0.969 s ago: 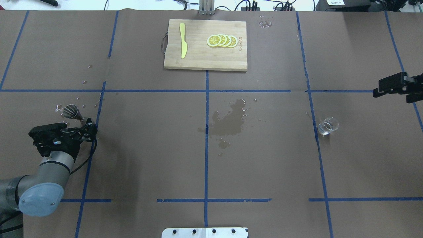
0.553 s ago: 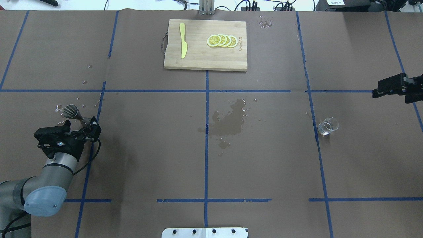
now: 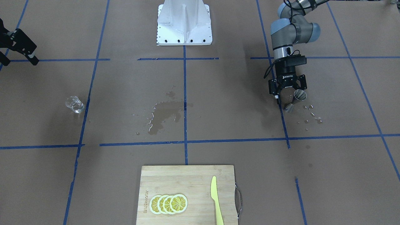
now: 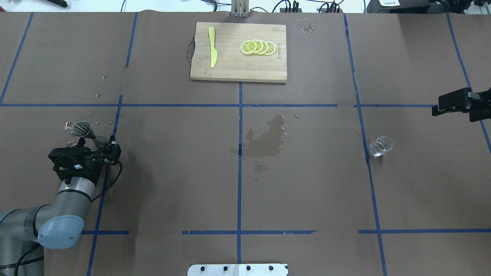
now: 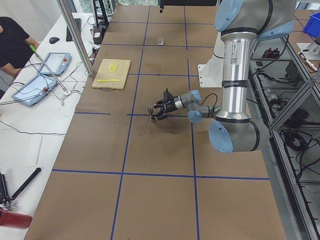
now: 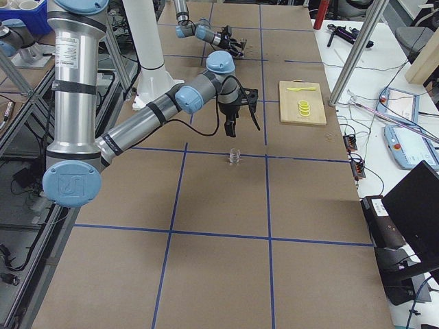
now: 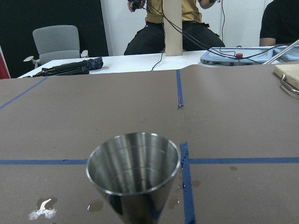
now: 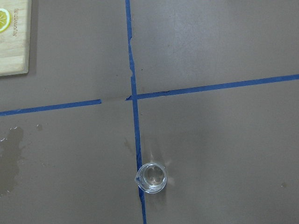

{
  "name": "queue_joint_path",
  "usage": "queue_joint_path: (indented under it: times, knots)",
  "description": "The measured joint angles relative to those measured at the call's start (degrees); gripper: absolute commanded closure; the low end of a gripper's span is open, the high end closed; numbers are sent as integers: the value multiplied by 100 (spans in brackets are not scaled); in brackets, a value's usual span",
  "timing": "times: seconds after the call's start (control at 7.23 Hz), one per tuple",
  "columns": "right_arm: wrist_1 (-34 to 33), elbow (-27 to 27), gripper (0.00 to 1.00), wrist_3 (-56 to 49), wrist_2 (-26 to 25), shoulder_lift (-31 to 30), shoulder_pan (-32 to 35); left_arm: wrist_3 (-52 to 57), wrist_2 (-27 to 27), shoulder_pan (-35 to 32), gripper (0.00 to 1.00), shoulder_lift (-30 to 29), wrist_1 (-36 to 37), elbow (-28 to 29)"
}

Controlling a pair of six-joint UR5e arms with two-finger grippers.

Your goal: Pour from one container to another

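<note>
The steel jigger (image 4: 84, 129) stands upright on the left part of the table among water drops; it also shows in the front view (image 3: 297, 99) and fills the left wrist view (image 7: 133, 172). My left gripper (image 4: 96, 143) is low at the jigger, open, one finger on each side of its lower half, not closed on it (image 3: 290, 93). The glass cup (image 4: 380, 145) stands alone at the right by a blue tape line and appears clear (image 8: 152, 178). My right gripper (image 4: 437, 105) hovers open, high and beyond the cup (image 3: 18, 59).
A wooden cutting board (image 4: 238, 67) at the back centre carries a yellow knife (image 4: 212, 46) and lemon slices (image 4: 257, 47). A wet stain (image 4: 266, 140) darkens the table's middle. People sit beyond the table's back edge.
My left arm and gripper have shifted to the right, closer along the jigger's lower part. The right gripper has turned slightly at the right edge. Jigger and cup have not moved.
</note>
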Motion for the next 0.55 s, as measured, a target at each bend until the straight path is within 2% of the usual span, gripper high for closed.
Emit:
queue_joint_path:
  times: [0.42, 0.55]
  knots:
    - [131, 17, 0, -19, -4, -102, -90, 54, 6, -13, 22, -7, -17, 34]
    - [411, 28, 0, -31, -51, -292, -121, 58, 4, -28, 23, -7, -22, 30]
